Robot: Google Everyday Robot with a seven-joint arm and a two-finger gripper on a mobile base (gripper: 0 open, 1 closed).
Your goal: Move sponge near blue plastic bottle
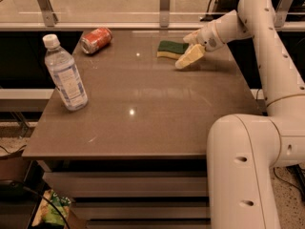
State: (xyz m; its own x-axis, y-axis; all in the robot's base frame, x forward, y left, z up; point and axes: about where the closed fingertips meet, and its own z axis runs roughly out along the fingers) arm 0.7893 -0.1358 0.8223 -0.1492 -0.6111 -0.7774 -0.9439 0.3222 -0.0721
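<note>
One claw (190, 47), jaws apart, just beside sponge (170, 48) end.

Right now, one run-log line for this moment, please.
sponge: flat, far side of table | claw: at its right end | blue plastic bottle: upright, left side, far from sponge | red can: lying far-left | move: not yet done

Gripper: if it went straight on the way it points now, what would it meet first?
The gripper, over the table's far right part, points left and slightly down. The sponge lies right at its open fingers, so it would probably meet that first, though depth is hard to judge.
</note>
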